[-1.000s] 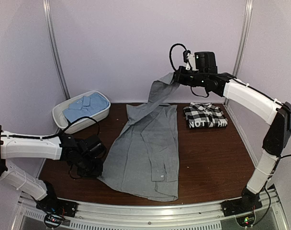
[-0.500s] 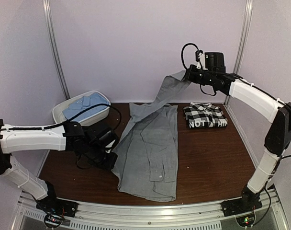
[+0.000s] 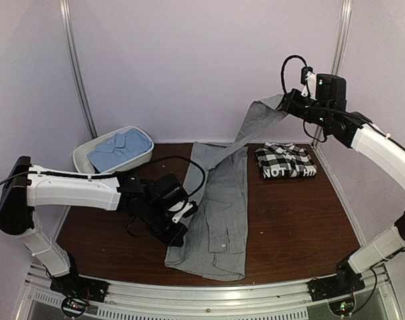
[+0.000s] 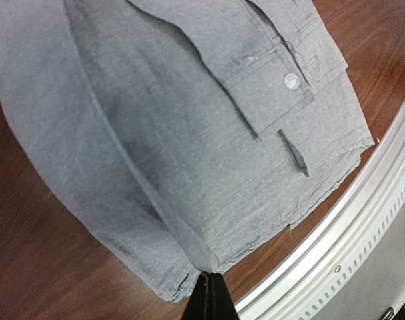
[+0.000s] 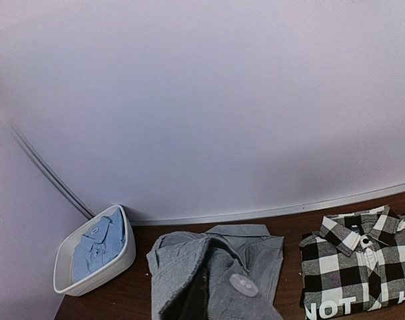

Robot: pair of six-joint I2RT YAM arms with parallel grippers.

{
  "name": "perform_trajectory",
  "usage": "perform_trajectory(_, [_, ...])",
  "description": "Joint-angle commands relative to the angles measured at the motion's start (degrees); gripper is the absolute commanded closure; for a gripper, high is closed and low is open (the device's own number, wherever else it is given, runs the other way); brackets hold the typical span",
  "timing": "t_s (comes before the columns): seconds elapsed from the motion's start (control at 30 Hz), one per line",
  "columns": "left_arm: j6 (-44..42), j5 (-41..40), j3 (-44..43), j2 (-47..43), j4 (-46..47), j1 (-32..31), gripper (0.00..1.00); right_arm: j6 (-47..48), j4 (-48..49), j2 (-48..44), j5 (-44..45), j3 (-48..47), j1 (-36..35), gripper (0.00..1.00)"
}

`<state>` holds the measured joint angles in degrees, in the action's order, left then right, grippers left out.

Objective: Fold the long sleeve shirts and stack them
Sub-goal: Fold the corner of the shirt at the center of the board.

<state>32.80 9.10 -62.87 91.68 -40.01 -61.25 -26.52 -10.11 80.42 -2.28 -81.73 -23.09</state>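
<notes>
Left jaws clamped on the grey shirt's edge at lower centre, right jaws on its sleeve upper right, we risk a skewed fold if either pinch slips.

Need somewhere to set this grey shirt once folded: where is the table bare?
Bare brown wooden table lies right of the plain grey cloth shirt and nearer than the folded black-and-white checked shirt. The left is crowded: white plastic tub, left arm.
</notes>
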Motion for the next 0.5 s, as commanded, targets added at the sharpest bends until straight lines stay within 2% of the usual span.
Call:
perform_trajectory(0.0, [-5.15,6.17,-2.89,2.15,2.65,-0.71,1.00,0.15,0.53,-1.10,2.02,0.90,0.15,1.00])
perform_trajectory(0.47, [-8.41,11.92,-1.87,3.94,2.39,-0.80,1.00,0.04,-0.62,-0.87,1.61,1.72,0.16,1.00])
